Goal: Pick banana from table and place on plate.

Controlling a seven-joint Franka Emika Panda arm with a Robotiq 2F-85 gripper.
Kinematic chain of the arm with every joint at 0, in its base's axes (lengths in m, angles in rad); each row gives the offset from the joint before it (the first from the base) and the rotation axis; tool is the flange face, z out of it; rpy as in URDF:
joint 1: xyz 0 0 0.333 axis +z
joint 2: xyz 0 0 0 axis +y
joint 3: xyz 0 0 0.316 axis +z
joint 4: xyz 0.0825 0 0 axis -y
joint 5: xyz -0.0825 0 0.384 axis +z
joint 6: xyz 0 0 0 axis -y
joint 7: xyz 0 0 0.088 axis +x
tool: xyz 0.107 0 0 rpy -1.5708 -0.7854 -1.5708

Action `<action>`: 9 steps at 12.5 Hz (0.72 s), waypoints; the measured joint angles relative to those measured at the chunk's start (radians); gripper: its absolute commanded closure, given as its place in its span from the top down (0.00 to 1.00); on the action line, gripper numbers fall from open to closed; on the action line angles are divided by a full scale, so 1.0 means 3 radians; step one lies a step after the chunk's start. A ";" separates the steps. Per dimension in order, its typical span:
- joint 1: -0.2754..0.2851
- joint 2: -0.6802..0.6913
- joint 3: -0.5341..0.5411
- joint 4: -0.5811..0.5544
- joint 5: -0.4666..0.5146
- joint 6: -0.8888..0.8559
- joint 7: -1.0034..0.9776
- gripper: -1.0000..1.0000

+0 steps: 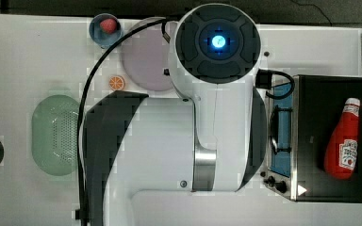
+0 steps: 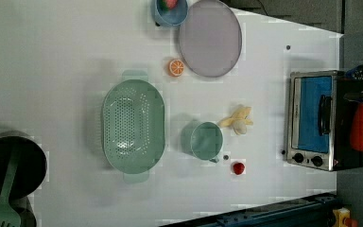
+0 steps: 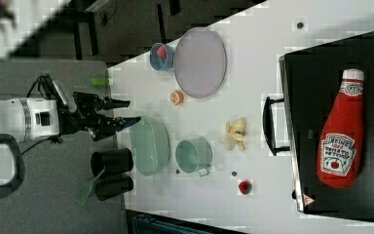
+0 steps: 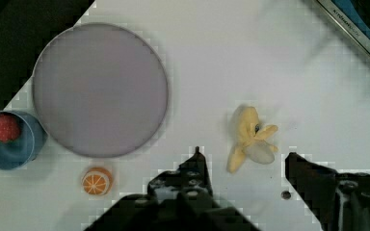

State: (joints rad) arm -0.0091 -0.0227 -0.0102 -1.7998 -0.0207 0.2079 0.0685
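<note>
Approach step: my pincer point(image 4: 243, 166) hangs spread and empty above the banana point(image 4: 248, 136), which lies on the tabletop point(image 4: 279, 62) at the plate's point(image 4: 100, 90) three o'clock in the wrist view. Next: descend, straddle, close.

Bare desk point(image 2: 264, 85) lies between the banana point(image 2: 238, 120) and the plate point(image 2: 210, 38); nothing stands on that path. Beside the banana, the cup point(image 2: 206, 140) sits near on the left view's left, the oven point(image 2: 317, 120) well apart on the left view's right. The orange slice point(image 2: 176, 67) and bowl point(image 2: 170, 12) flank the plate's rim. The plate's surface is bare.
</note>
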 measured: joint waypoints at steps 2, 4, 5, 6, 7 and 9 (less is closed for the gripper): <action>-0.0060 -0.0676 -0.0020 -0.0667 0.0002 -0.0545 0.0065 0.90; -0.0044 -0.1287 -0.0091 -0.1032 -0.0036 -0.0693 0.0068 1.00; -0.0039 -0.1483 -0.0121 -0.1051 -0.0021 -0.0658 0.0076 1.00; -0.0035 -0.1580 -0.0130 -0.0986 -0.0012 -0.0559 0.0112 1.00; -0.0003 -0.1627 -0.0163 -0.0954 -0.0017 -0.0406 0.0137 1.00; -0.0031 -0.1541 -0.0177 -0.0993 -0.0023 0.0012 0.0141 1.00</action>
State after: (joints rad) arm -0.0183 -0.4849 -0.0634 -2.0977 -0.0277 0.2115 0.1108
